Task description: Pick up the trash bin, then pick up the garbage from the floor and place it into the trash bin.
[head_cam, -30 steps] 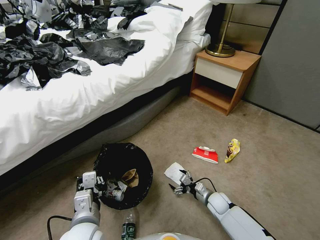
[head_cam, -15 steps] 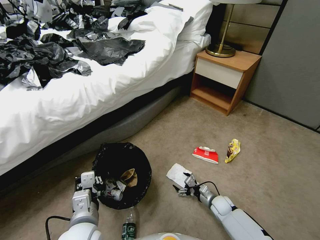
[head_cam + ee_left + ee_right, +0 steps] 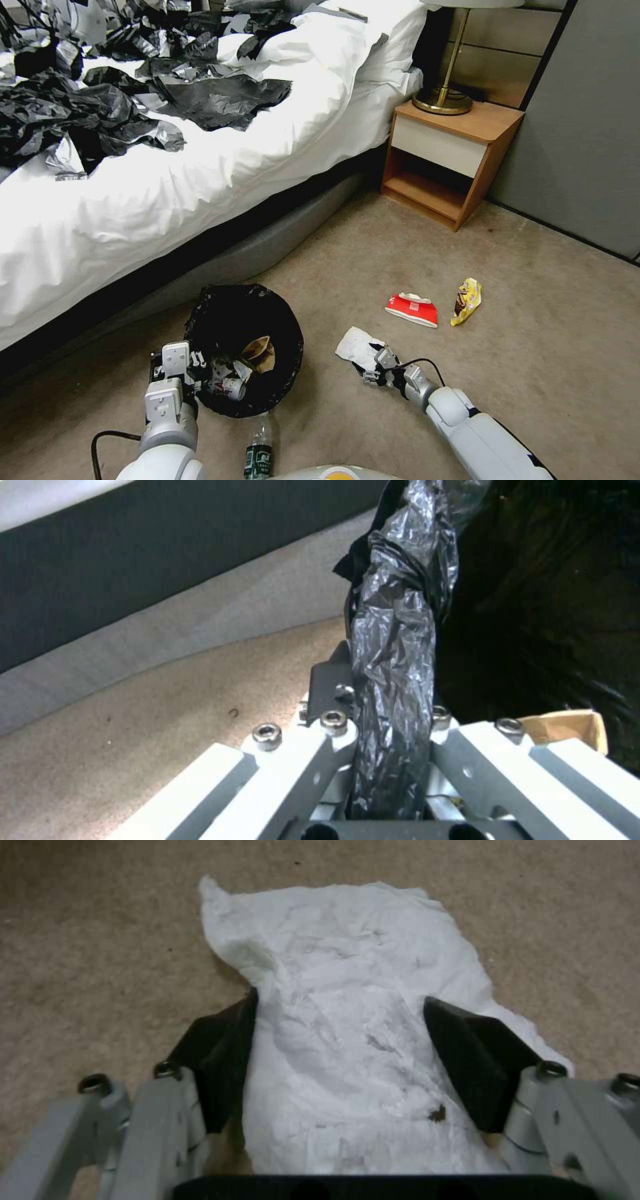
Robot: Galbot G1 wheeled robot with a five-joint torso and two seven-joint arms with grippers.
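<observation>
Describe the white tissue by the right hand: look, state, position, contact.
The white tissue is a crumpled, thin paper sheet with ragged edges and a small dark speck near one end. It lies flat on the beige carpet, to the right of the trash bin and nearer the robot than the red-and-white packet. The right hand is open, its dark fingertips straddling the tissue, which is not lifted.

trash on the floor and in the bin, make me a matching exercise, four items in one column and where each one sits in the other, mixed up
Items:
1. white tissue
2. brown paper bag
3. green-labelled bottle
4. red-and-white packet

Places:
A. on the carpet beside the yellow wrapper
B. between the open fingers of the right gripper
C. inside the trash bin, whose rim the left gripper pinches
D. on the carpet on the near side of the bin

Pairs: 1-B, 2-C, 3-D, 4-A
</observation>
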